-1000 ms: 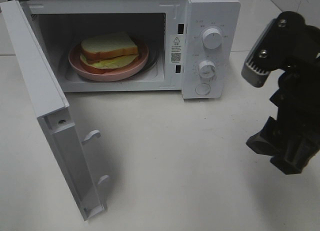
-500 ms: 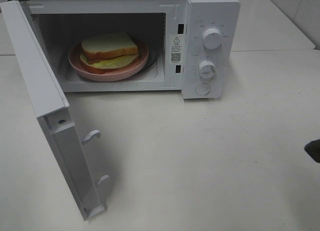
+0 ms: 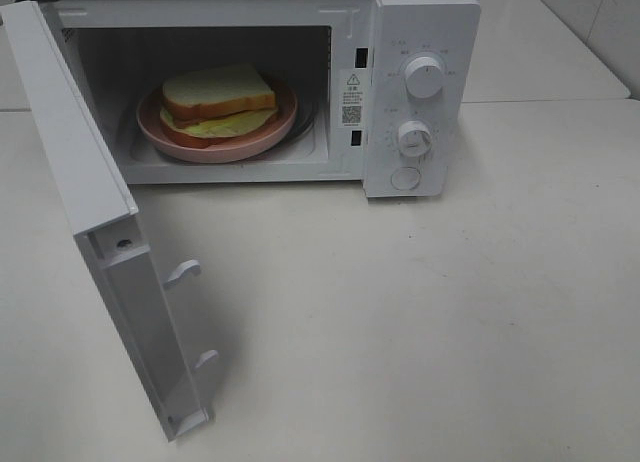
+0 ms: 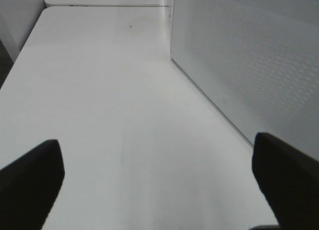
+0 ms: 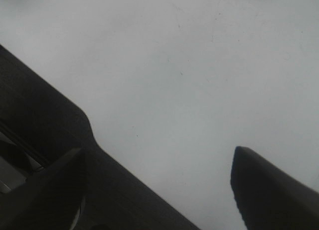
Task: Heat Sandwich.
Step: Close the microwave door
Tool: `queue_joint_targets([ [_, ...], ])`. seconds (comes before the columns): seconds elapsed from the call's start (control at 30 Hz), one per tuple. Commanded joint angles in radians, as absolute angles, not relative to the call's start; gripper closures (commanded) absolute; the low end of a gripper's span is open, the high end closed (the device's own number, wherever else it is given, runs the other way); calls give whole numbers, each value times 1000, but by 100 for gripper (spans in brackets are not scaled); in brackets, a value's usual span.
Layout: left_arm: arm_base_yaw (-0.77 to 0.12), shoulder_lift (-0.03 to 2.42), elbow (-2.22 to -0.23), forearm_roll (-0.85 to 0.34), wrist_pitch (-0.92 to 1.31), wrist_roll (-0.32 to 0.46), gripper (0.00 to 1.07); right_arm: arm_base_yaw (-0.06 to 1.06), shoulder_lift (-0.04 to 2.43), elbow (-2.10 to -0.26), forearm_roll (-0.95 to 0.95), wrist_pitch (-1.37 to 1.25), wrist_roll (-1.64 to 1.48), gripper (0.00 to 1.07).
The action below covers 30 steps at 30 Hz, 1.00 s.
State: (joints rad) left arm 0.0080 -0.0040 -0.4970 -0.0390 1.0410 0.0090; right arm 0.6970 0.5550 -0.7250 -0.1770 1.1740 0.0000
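Observation:
The sandwich [image 3: 218,100], white bread with yellow and red filling, lies on a round pink plate [image 3: 165,138] inside the white microwave [image 3: 425,22]. The microwave's door [image 3: 75,152] hangs wide open to the left. Neither arm shows in the exterior high view. In the left wrist view my left gripper [image 4: 157,150] is open over bare white table, with a white mesh-patterned panel of the microwave [image 4: 249,60] close beside it. My right gripper [image 5: 157,153] is also open above bare table, holding nothing.
Two round knobs [image 3: 424,76] and a round button [image 3: 405,178] sit on the microwave's right front panel. The open door's lower corner [image 3: 185,422] juts toward the table's front edge. A table seam [image 4: 107,6] runs along the far side.
The right arm, which stood at the right of the exterior high view a second ago, has withdrawn to the right and out of sight. The sandwich, plate and door have not moved.

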Motion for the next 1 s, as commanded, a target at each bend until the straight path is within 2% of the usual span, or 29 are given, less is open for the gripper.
queue_joint_targets([
  [0.03, 9, -30, -495, -43, 1035, 11, 10, 696, 489, -721, -171, 1220, 37, 31],
  [0.5, 9, -30, -495, -43, 1035, 11, 10, 466, 292, -720, -167, 1242, 51, 31],
  [0.83, 9, -30, -495, -43, 1035, 11, 10, 307, 134, -548, -157, 1188, 83, 31],
  [1.0, 9, -30, -495, -43, 1035, 11, 10, 223, 66, -548, -129, 1137, 90, 31],
])
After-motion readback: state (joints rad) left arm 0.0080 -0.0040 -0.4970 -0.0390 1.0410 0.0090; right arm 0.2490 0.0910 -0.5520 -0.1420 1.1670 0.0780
